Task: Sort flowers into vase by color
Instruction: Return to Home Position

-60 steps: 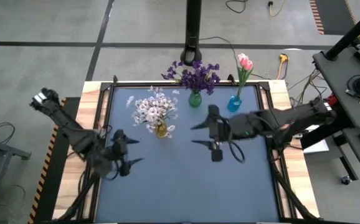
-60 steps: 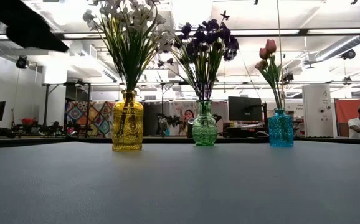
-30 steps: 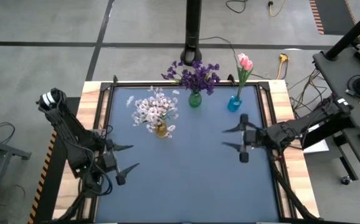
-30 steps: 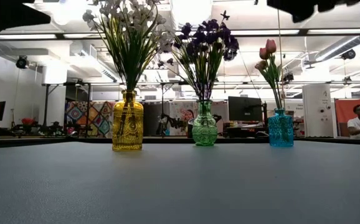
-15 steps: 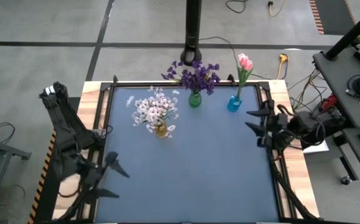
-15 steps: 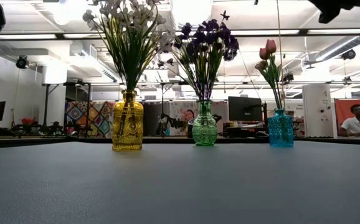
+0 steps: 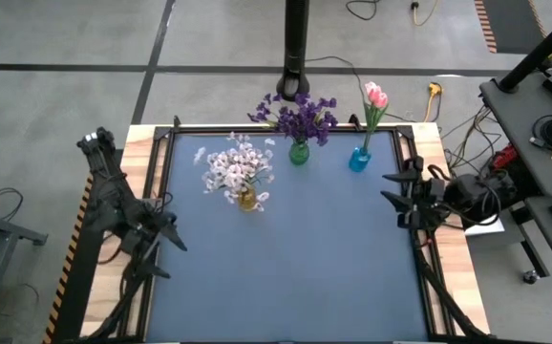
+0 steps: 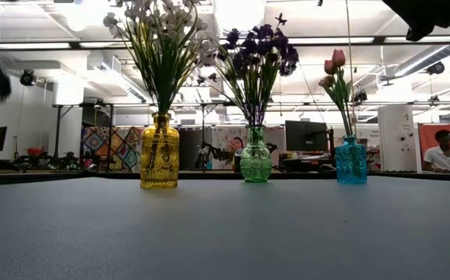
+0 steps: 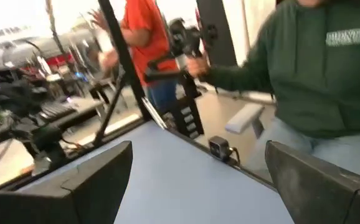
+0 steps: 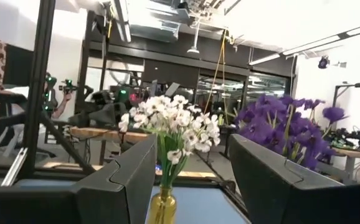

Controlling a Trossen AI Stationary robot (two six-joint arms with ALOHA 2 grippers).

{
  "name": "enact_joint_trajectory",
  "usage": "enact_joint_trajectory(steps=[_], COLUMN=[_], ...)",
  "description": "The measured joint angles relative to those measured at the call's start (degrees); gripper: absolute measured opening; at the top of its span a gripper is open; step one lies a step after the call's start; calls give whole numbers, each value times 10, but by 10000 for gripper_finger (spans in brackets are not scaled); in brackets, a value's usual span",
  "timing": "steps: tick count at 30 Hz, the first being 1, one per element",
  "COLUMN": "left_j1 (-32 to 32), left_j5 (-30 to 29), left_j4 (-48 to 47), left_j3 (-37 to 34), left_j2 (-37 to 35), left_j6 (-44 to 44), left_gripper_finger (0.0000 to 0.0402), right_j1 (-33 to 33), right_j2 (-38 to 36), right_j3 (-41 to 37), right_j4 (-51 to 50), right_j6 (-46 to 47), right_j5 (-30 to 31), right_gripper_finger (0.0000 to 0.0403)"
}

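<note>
Flowers sorted by colour; both arms at the table's (image 7: 286, 277) sides.
White flowers (image 7: 238, 167) stand in the yellow vase (image 7: 246, 200) at 11 o'clock, purple flowers (image 7: 300, 117) in the green vase (image 7: 299, 152) at 12, and the pink flower (image 7: 376, 96) in the blue vase (image 7: 359, 159) at 1. The left gripper (image 7: 169, 253) is at 8 and the right gripper (image 7: 392, 188) at 3, both with fingers spread.

The three vases (image 8: 159, 159) are glossy patterned glass; the table top (image 8: 225, 233) matt.
</note>
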Motion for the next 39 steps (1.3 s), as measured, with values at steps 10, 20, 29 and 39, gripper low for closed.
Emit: enact_joint_trajectory(steps=[10,20,29,39], left_j1=[5,7,7,7], left_j5=[-32,-168,-311,-310], left_j4=[-10,-9,-6,-6], left_j3=[-129,-170,-172,-171], left_j2=[-187,-202,-200,-199], left_j6=[-21,-40,-102,-109], left_gripper_finger=[347,347,347,347], right_j1=[-1,-14,-14,-14], right_j2=[-3,9,16,18], right_j3=[-69,-111,-111,-111], right_j4=[41,0,-6,-6], right_j6=[38,99,102,102], right_j5=[1,69,78,77], right_gripper_finger=[194,194,194,194])
